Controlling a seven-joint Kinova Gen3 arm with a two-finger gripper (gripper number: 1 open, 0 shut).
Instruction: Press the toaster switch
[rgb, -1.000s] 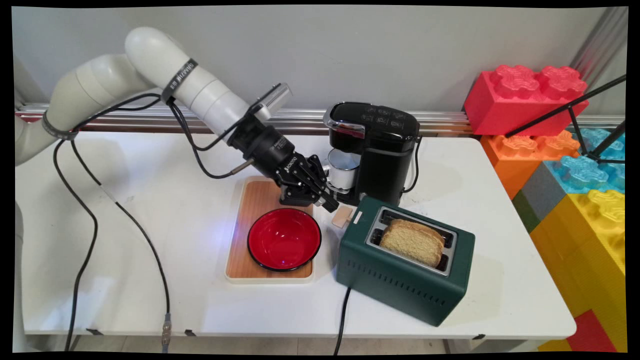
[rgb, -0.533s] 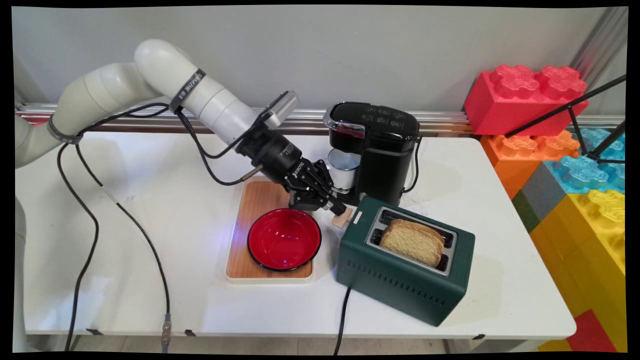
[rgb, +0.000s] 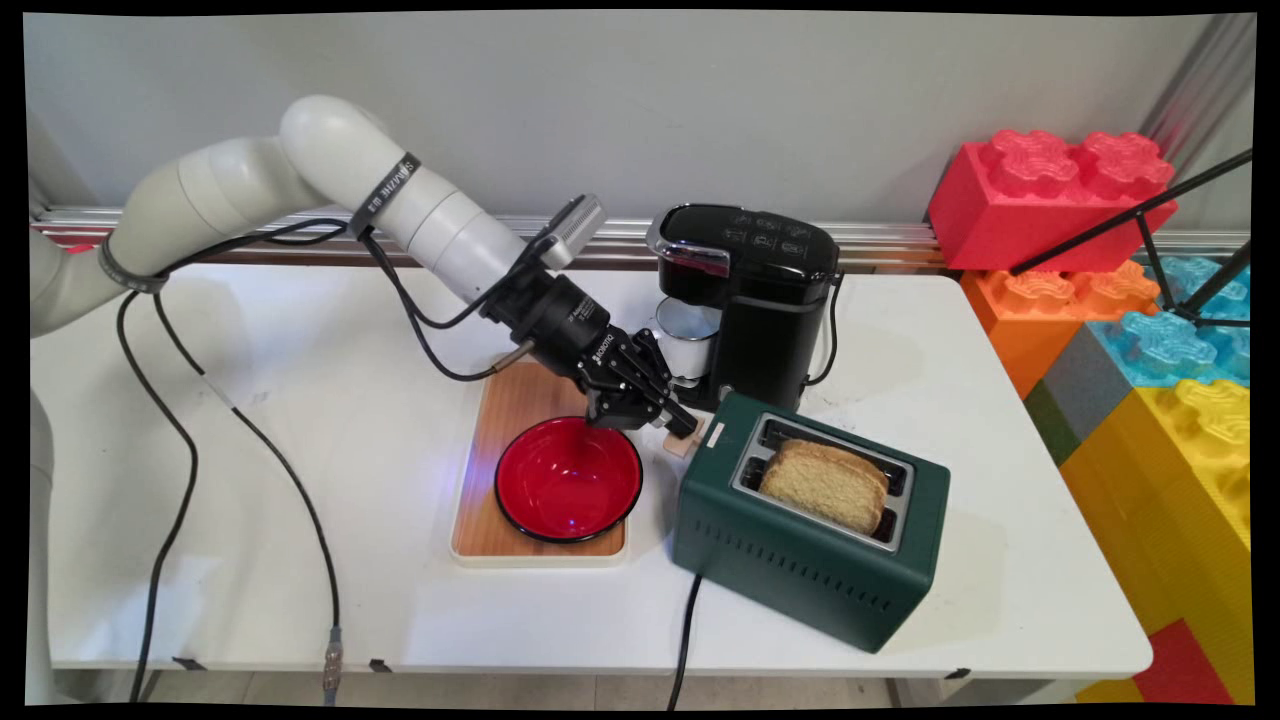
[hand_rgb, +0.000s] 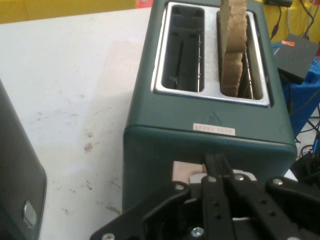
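A dark green two-slot toaster (rgb: 810, 560) stands on the white table, with a slice of bread (rgb: 825, 485) upright in one slot. A tan lever (rgb: 686, 443) sticks out of its left end. My gripper (rgb: 684, 425) is shut, and its tips rest on top of that lever. In the hand view the toaster (hand_rgb: 210, 105) fills the middle; the bread (hand_rgb: 232, 45) stands in the right slot and the left slot is empty. The shut gripper (hand_rgb: 216, 162) lies against the end wall over the lever (hand_rgb: 186, 172).
A red bowl (rgb: 568, 480) sits on a wooden tray (rgb: 515, 395) just left of the gripper. Behind it stands a black coffee machine (rgb: 765, 300) holding a white mug (rgb: 685, 335). Big toy bricks (rgb: 1150, 330) are stacked at the table's right end.
The arm has come down and to the right, bringing the shut gripper from above the tray's far end onto the toaster's lever. The toaster, bread and bowl have not moved.
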